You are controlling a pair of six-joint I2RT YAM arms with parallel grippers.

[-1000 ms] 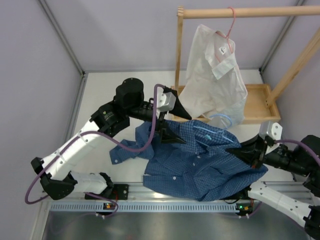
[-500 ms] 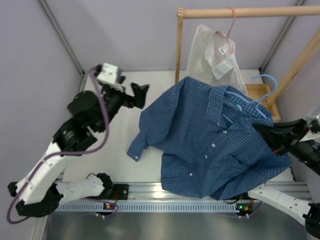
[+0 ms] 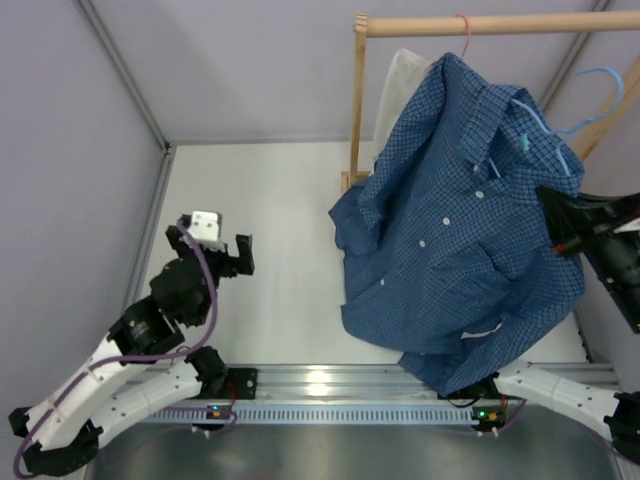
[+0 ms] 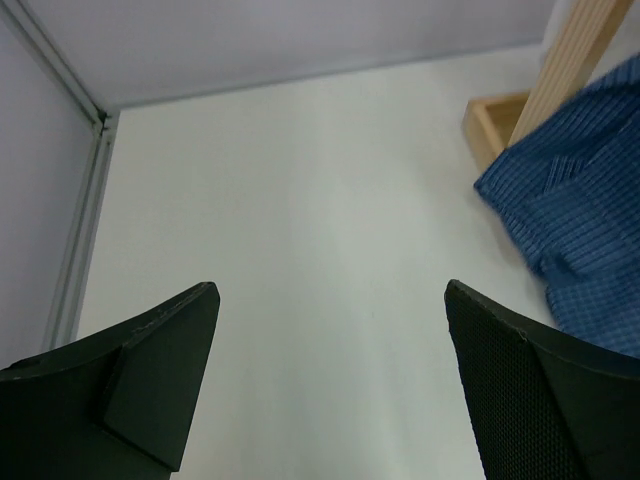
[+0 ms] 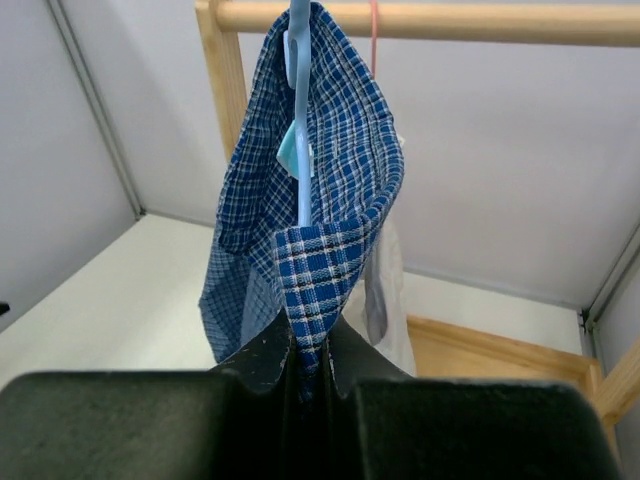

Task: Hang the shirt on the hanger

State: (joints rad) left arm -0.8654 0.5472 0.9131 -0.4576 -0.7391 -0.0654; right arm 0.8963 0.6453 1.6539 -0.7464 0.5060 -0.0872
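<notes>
shirt [image 3: 450, 230] hangs on hanger [image 3: 601, 78]; right gripper [image 5: 305, 372] clamped on shirt collar, just below rail [image 3: 480, 25]. Left gripper [image 4: 330, 385] jaws apart, empty. Next, probably: hook hanger over rail.

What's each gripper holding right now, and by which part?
Right gripper pinches a fold of the shirt at its shoulder, where the hanger runs in. Left gripper is open, holding nothing.

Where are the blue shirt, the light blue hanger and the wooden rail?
shirt [image 3: 450, 230]: top view, front by buttons.
hanger [image 5: 301, 100]: right wrist view, upright stem.
wooden rail [image 3: 410, 26]: top view, left stretch.
</notes>
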